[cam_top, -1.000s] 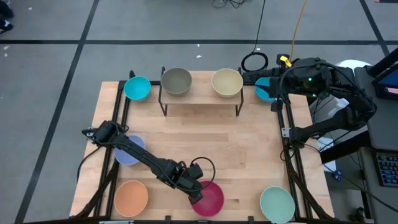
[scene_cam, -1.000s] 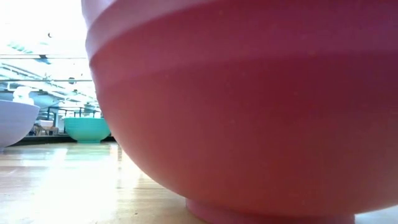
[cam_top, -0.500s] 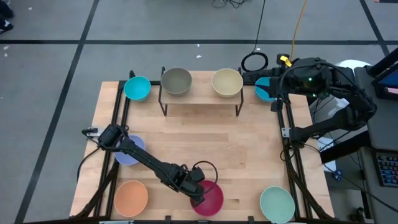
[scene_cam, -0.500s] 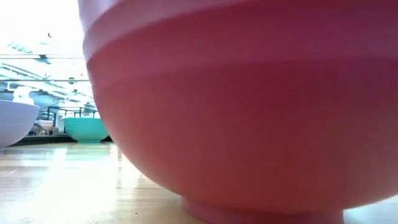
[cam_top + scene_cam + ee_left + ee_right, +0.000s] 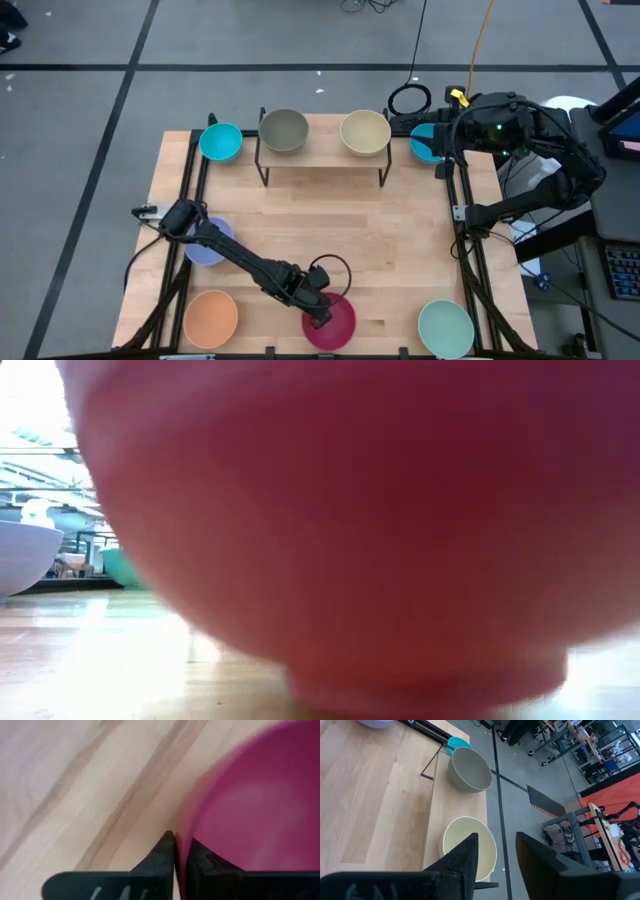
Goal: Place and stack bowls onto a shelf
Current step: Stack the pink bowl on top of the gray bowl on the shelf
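The left gripper (image 5: 176,851) has its two fingers pinched on the rim of the magenta bowl (image 5: 332,322), one finger outside the wall and one just inside it, the gap between them down to a sliver. The bowl sits at the near edge of the table (image 5: 400,235), between the orange bowl (image 5: 211,318) and the mint bowl (image 5: 445,327), well apart from the shelf (image 5: 325,152) at the far side.

To do this lift well, I judge the pinch should stay square on the rim and the bowl should rise straight before any travel, since a one-sided hold lets it swing or tip. It should go to the bare plank between the two bowls on the shelf, or be nested in one of them.

The bowl is plain, round and smooth, with a short foot ring showing in the low view, and its inside is empty.

The right gripper (image 5: 495,852) waits beyond the cream bowl (image 5: 469,847), with the grey bowl (image 5: 470,768) farther on; its fingers stand apart, holding nothing.
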